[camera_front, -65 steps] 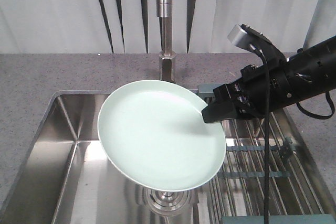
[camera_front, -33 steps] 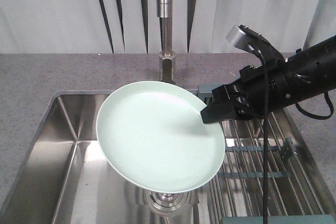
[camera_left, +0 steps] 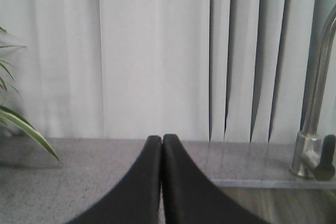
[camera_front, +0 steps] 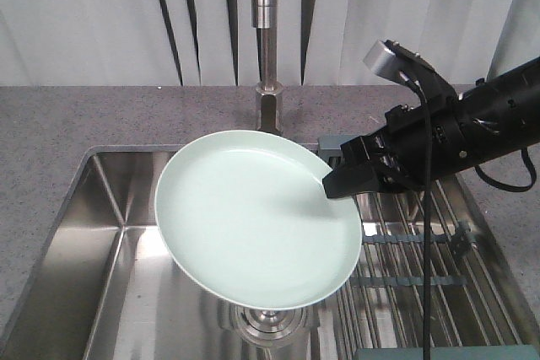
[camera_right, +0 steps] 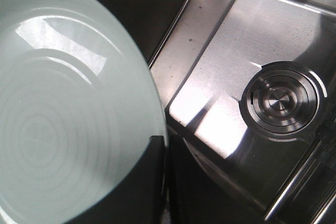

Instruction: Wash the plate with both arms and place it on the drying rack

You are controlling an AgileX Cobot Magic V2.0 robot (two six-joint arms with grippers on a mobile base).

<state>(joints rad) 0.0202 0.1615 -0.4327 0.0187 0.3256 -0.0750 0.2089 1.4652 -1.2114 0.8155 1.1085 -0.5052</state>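
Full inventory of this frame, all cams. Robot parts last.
plate: one, pale mint green, held tilted over the sink
sink: one, steel, set in the countertop
drain: one, steel, sink floor
faucet: one, steel, behind the sink
drying rack: one, steel rods with grey-blue ends, right part of the sink
countertop: one, grey speckled, around the sink
blinds: white vertical slats, behind the countertop
plant: a few green leaves, left edge of the left wrist view
right gripper: black, shut on the plate's rim
left gripper: black, shut, empty, above the countertop
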